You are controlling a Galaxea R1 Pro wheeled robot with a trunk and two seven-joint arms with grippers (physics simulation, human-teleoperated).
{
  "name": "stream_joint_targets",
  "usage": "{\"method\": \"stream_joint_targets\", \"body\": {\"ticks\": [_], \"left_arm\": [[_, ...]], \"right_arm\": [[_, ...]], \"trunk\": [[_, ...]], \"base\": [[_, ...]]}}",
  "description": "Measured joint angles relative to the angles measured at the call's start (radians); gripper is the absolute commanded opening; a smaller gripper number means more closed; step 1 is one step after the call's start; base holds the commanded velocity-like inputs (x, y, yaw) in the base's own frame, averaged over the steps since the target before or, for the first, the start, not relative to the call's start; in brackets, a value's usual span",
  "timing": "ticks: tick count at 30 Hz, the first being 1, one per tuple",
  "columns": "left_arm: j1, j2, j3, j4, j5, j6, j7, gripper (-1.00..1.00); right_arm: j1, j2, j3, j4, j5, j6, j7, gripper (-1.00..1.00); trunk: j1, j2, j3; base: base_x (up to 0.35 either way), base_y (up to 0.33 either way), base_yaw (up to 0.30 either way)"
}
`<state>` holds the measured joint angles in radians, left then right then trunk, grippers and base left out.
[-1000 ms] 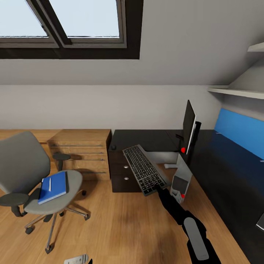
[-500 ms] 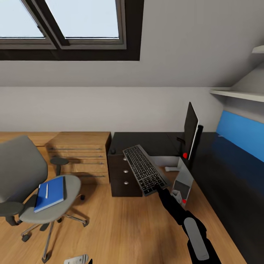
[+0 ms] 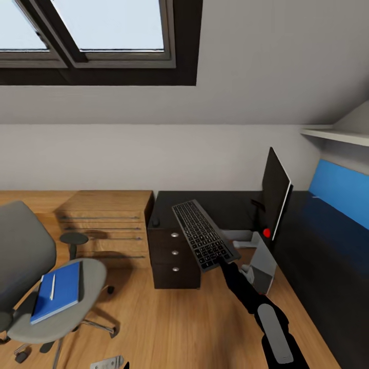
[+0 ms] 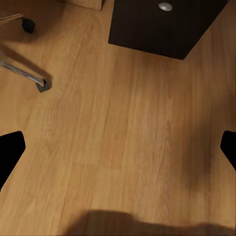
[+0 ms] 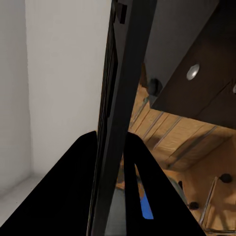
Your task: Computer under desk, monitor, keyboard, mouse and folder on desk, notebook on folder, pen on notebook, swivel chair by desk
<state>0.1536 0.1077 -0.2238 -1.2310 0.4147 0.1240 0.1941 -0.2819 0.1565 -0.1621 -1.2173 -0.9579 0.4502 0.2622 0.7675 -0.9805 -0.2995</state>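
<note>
- Keyboard [image 3: 204, 234] hung tilted above the desk [image 3: 215, 202] near the monitor [image 3: 275, 192], pinched at one end by the right gripper [image 3: 221, 260].
- Left gripper's fingers [image 4: 10, 150] stood wide, empty.
- Such an end-only grip risked a slip.

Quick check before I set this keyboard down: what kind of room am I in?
Looks like an attic bedroom set up as a home office: a skylight in a sloped ceiling, a black desk with a monitor, and a swivel chair on a wood floor.
</note>
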Motion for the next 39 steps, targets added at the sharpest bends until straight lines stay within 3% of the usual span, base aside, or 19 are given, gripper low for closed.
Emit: {"method": "stream_joint_targets", "body": {"ticks": [6,9,10,11,12,13,16,18,23,27,32,39], "left_arm": [[0.0,-0.001,-0.001,0.0,0.001,0.0,0.0,1.0],[0.0,-0.001,-0.024,0.0,0.001,0.0,0.0,1.0],[0.0,-0.012,-0.033,-0.049,0.001,0.007,0.002,1.0],[0.0,-0.021,-0.034,-0.079,0.001,0.012,0.003,1.0],[0.0,-0.036,-0.035,-0.117,0.001,0.021,0.004,1.0],[0.0,-0.063,-0.036,-0.172,-0.001,0.061,0.005,1.0],[0.001,-0.099,-0.03,-0.291,-0.003,0.212,0.011,1.0],[0.001,-0.104,-0.028,-0.317,-0.002,0.266,0.027,1.0],[0.001,-0.113,-0.025,-0.342,0.002,0.315,0.084,1.0],[0.001,-0.11,-0.022,-0.344,0.002,0.322,0.101,1.0],[0.002,-0.089,-0.019,-0.343,0.0,0.324,0.103,1.0],[0.002,-0.085,-0.018,-0.342,0.0,0.324,0.103,1.0]], "right_arm": [[0.0,0.005,0.0,0.034,-0.045,-0.026,-0.006,-1.0],[0.0,0.016,0.014,0.108,-0.046,-0.212,-0.012,-1.0],[-0.001,0.017,0.077,0.193,-0.053,-0.392,-0.019,-1.0],[-0.001,0.017,0.089,0.214,-0.067,-0.445,-0.03,-1.0],[-0.001,0.017,0.146,0.224,-0.097,-0.506,-0.052,-1.0],[-0.001,0.018,0.217,0.232,-0.18,-0.573,-0.096,-1.0],[-0.002,0.018,0.332,0.241,-0.305,-0.658,-0.133,-1.0],[-0.001,0.018,0.366,0.243,-0.326,-0.672,-0.137,-1.0],[-0.001,0.018,0.413,0.243,-0.343,-0.682,-0.123,-1.0],[-0.001,0.018,0.42,0.242,-0.35,-0.681,-0.1,-1.0],[-0.001,0.018,0.418,0.242,-0.353,-0.678,-0.086,-1.0],[-0.001,0.018,0.419,0.242,-0.354,-0.677,-0.085,-1.0]], "trunk": [[-0.023,0.042,0.019],[-0.034,0.063,0.028],[-0.038,0.07,0.031],[-0.042,0.077,0.034],[-0.046,0.084,0.038],[-0.05,0.091,0.041],[-0.061,0.112,0.05],[-0.065,0.119,0.053],[-0.065,0.119,0.053],[-0.065,0.119,0.053],[-0.065,0.119,0.053],[-0.065,0.119,0.053]], "base": [[0.333,0.0,0.0],[0.333,0.0,0.0],[0.332,0.0,0.0],[0.333,0.0,0.0],[0.333,0.0,0.0],[0.333,0.0,0.0],[0.333,0.0,0.0],[0.332,0.0,0.0],[0.257,0.0,0.0],[0.067,0.0,0.0],[0.097,0.074,0.0],[0.225,0.192,0.0]]}}
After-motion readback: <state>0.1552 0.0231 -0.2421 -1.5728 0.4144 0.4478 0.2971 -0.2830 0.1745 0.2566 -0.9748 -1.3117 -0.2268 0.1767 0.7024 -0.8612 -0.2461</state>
